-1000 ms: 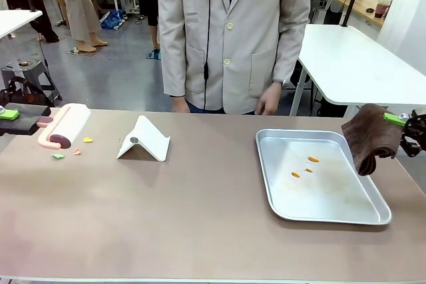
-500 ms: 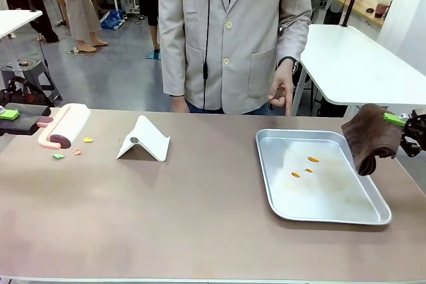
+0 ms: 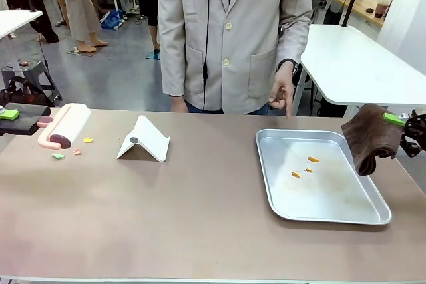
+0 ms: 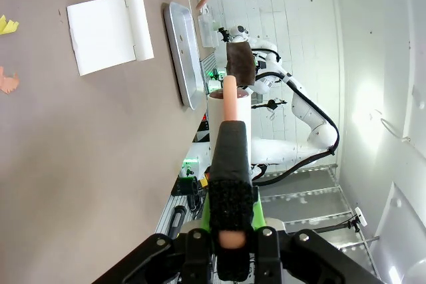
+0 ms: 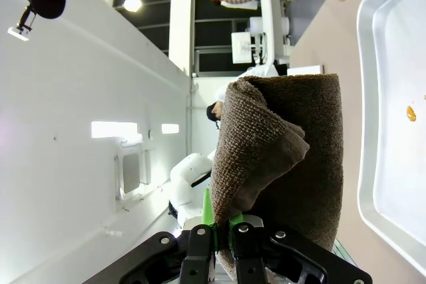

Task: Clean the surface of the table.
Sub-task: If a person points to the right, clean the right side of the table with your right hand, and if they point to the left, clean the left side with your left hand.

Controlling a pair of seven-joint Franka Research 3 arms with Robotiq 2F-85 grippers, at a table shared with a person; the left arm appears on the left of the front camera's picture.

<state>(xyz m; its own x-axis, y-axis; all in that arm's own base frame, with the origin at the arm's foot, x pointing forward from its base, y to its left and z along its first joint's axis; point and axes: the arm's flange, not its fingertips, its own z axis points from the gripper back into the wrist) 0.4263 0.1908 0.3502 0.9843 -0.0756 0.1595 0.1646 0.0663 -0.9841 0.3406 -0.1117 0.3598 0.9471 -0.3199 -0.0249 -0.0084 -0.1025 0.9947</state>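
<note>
Table fills the lower frame. At the left edge the left gripper is clenched on the handle of a roller. Three scraps lie on the top just beside the roll. At the right edge the right gripper grasps a brown cloth, which hangs at the right rim of the tray. A person's hand points down beyond the tray.

Recommendation: set the roll flat on the top, then pass it squarely over each scrap with even pressure. Keep the cloth clear until needed.
</note>
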